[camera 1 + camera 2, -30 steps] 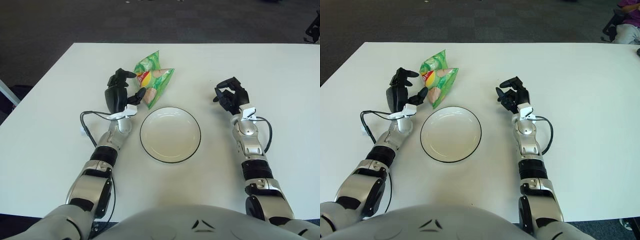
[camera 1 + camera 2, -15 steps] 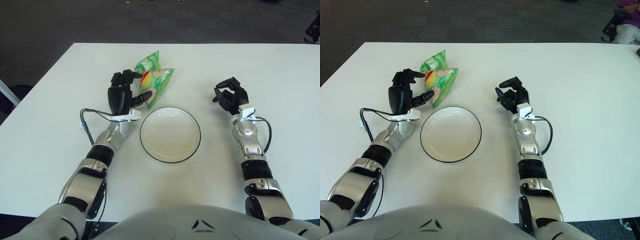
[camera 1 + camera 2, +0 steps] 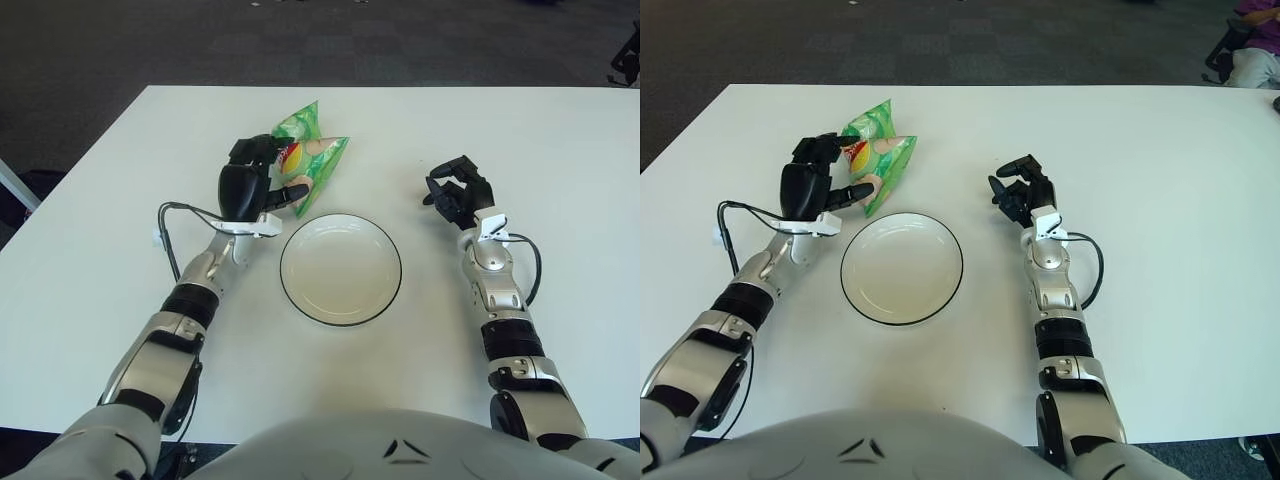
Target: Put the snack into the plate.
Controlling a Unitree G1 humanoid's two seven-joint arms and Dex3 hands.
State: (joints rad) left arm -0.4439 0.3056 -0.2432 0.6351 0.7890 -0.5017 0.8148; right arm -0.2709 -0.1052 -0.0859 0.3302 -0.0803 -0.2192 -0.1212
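Where left robot hand (image 3: 255,180) covers snack (image 3: 312,160) — grip unclear

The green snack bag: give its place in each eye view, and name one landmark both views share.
Left eye view: the green snack bag lies left of centre in the upper half, beyond the plate, with the left hand at its left edge.
Right eye view: the bag sits further left, again beyond the plate's far-left rim.
Shared landmark: the white, dark-rimmed plate.
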